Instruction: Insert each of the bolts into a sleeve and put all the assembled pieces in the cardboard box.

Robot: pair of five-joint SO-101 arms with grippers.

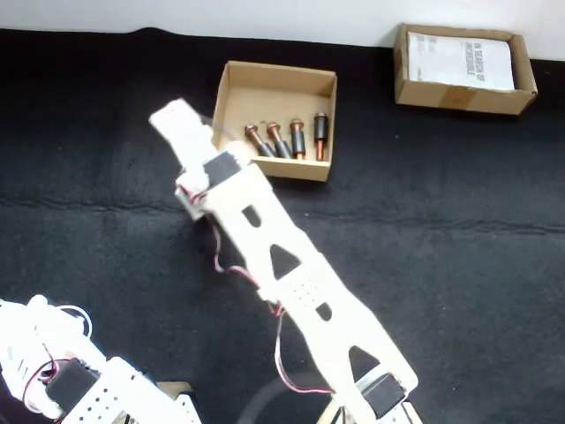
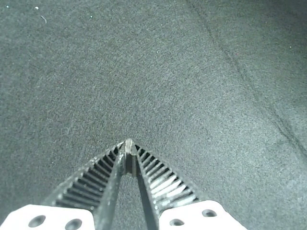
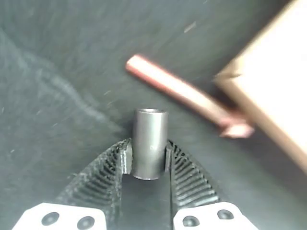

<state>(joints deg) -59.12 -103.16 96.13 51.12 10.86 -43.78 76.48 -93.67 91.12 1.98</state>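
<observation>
My right gripper is shut on a grey sleeve, held upright just above the black cloth. A copper bolt lies loose on the cloth just beyond the sleeve, its head near a corner of the cardboard box. From above, the right gripper sits at the left side of the cardboard box, which holds several assembled pieces side by side. My left gripper is shut with nothing in it, low over bare cloth; its arm rests at the near left corner.
A second cardboard box with a white sheet inside stands at the far right edge of the table. The right arm stretches diagonally across the middle. Black cloth covers the table.
</observation>
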